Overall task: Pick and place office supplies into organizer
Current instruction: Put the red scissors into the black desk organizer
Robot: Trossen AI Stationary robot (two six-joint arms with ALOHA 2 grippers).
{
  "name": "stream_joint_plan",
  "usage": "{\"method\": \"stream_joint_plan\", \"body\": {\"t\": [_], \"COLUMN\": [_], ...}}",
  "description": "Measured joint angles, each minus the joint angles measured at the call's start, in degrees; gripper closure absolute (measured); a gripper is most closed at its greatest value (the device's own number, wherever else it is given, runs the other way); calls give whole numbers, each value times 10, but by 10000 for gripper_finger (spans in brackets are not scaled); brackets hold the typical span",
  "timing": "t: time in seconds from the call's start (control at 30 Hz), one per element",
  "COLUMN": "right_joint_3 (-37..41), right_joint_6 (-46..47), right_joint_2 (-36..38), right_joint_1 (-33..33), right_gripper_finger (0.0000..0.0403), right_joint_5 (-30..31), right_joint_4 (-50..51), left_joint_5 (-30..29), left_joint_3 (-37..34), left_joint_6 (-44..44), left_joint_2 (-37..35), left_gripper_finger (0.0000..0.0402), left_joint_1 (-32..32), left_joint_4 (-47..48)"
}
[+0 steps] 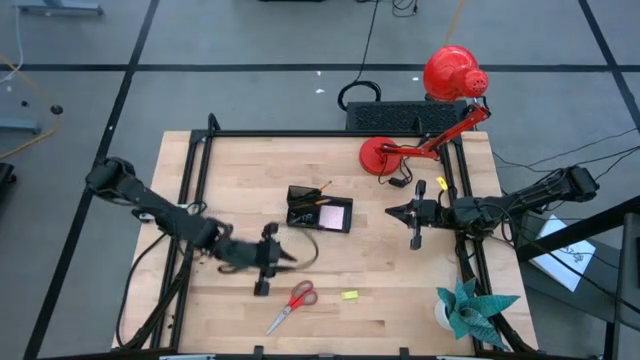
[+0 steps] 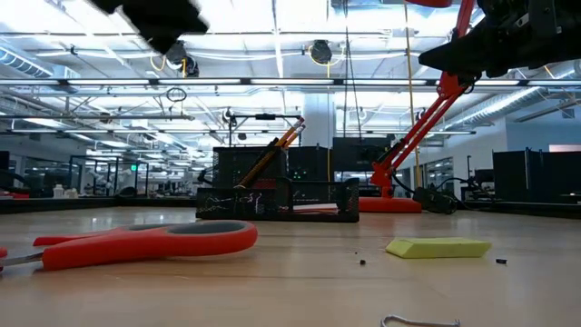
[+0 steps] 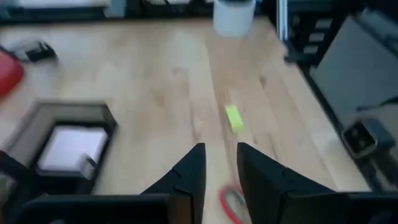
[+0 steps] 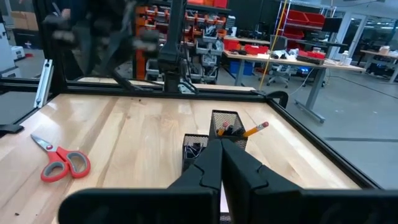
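The black organizer (image 1: 318, 210) stands mid-table with orange and black pencils (image 1: 312, 192) upright in one compartment and a pale pad (image 1: 335, 214) in its tray. The red-handled scissors (image 1: 293, 303) and the small yellow piece (image 1: 349, 295) lie flat on the table near the front edge. My left gripper (image 1: 293, 261) is partly closed above the table, between the organizer and the scissors; its wrist view shows a scissors handle (image 3: 230, 202) just beyond the fingertips and the yellow piece (image 3: 234, 118) farther off. My right gripper (image 1: 391, 211) is shut and empty to the right of the organizer (image 4: 214, 134).
A red desk lamp (image 1: 440, 100) stands at the far right and a teal paper plant (image 1: 470, 305) at the near right corner. A black frame (image 1: 300, 133) runs around the table. A thin wire clip (image 2: 422, 320) lies by the near edge.
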State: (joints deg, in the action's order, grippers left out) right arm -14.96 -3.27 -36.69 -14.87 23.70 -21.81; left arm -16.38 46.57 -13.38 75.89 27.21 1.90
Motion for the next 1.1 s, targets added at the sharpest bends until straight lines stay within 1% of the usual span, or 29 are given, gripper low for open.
{"method": "stream_joint_plan", "body": {"t": [0.1,0.3,0.37,0.47,0.53,0.63,0.7,0.77,0.83,0.93,1.03,1.1], "right_joint_3": [0,0,0,0,0,0,0,0,0,0,0,0], "right_joint_6": [1,3,2,-2,-2,-9,-13,-16,-19,-18,-23,-29], "right_joint_2": [0,0,0,0,0,2,11,24,45,83,124,148], "right_joint_1": [-1,-2,-2,-2,-2,2,3,3,1,-3,-11,-16], "right_gripper_finger": [403,403,403,403,403,403,403,403,403,403,403,403], "right_joint_5": [0,0,0,-1,-21,-89,-104,-104,-104,-104,-104,-104], "right_joint_4": [-1,-2,-2,-1,5,6,1,7,33,75,113,114], "left_joint_5": [-44,-60,-75,-75,-74,-87,-97,-109,-136,-158,-159,-132], "left_joint_3": [-1,-1,-1,-1,-1,3,18,48,82,135,185,212], "left_joint_6": [-43,-108,-142,-208,-248,-281,-279,-258,-236,-236,-295,-347], "left_joint_2": [33,98,111,125,132,154,176,201,220,238,246,256], "left_gripper_finger": [309,309,309,309,309,309,309,309,309,309,309,309], "left_joint_1": [42,100,110,115,118,126,133,138,144,147,142,132], "left_joint_4": [6,-52,-68,-82,-85,-109,-122,-123,-98,-20,92,159]}}
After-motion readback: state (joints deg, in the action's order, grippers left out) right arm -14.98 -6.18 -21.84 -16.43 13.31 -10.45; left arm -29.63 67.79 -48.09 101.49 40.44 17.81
